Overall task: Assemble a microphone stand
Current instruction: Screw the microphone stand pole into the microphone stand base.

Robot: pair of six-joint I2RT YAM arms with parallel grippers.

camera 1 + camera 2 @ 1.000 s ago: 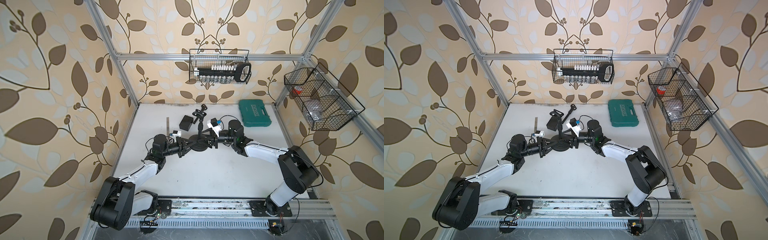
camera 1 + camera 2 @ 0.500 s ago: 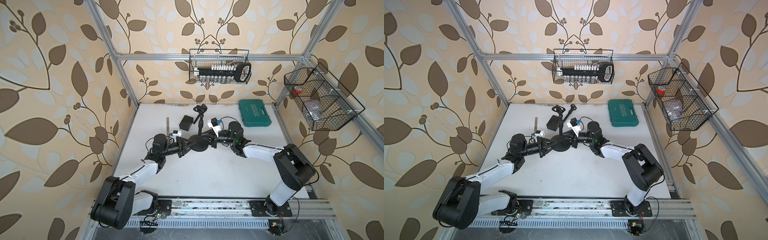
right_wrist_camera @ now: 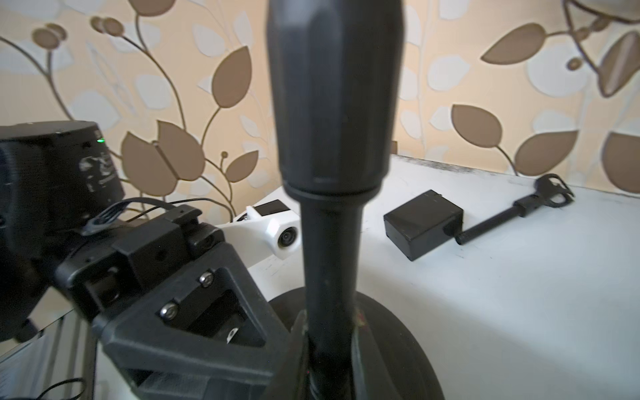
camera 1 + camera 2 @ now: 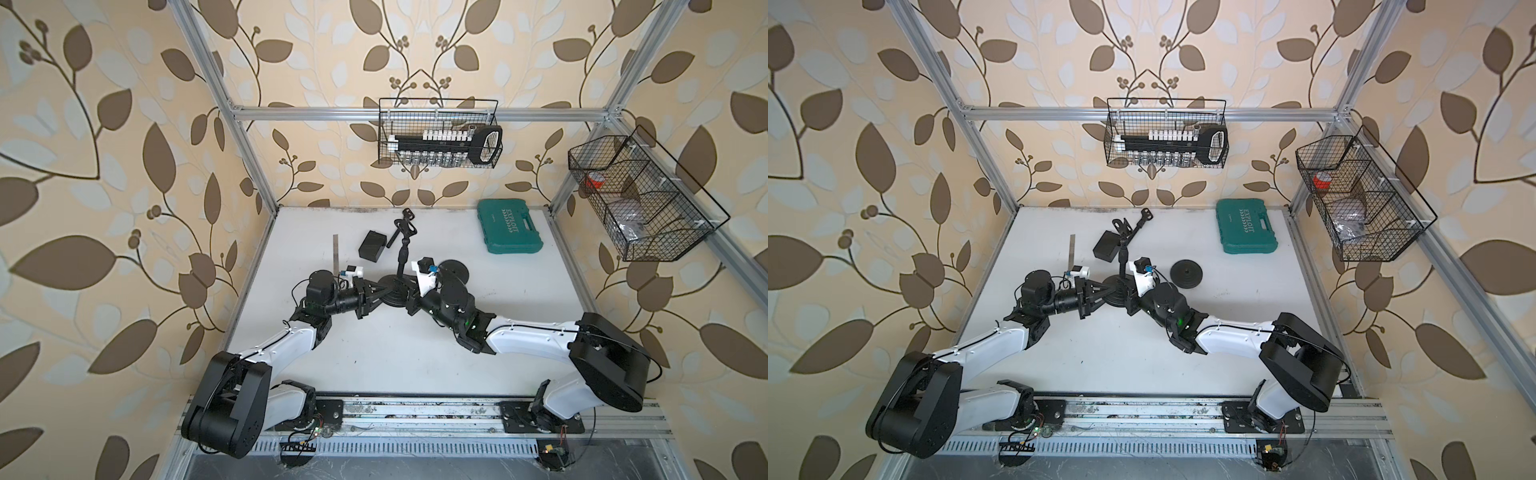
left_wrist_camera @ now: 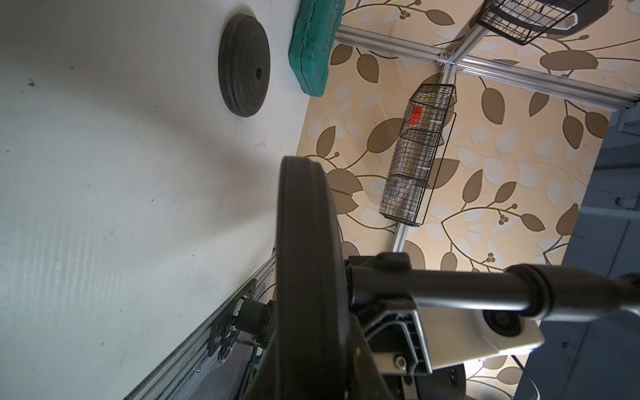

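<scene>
- Left arm point(image 4: 286, 340): reaches over the table point(image 4: 415, 365) from the near-left corner, with the forearm angled inward and the wrist aimed at the base point(image 4: 392, 294).
- Left gripper point(image 4: 376, 294): fingers clenched on the base's rim on the left side; the right wrist view shows this grip close up point(image 3: 194, 311).
- Right arm point(image 4: 532, 345): elbow folded at the near right, forearm running inward, wrist facing the opposite gripper.
- Right gripper point(image 4: 409, 293): fingers closed tight around the pole point(image 4: 402, 257) at its foot, just above the base.
- Base: held up in the air over mid-table between the two grippers, with the pole upright in its hub.
- Spare disc point(image 4: 1187, 274), box point(image 4: 1106, 246) and loose rod point(image 4: 1138, 224): all lie on the table farther back, untouched.
</scene>
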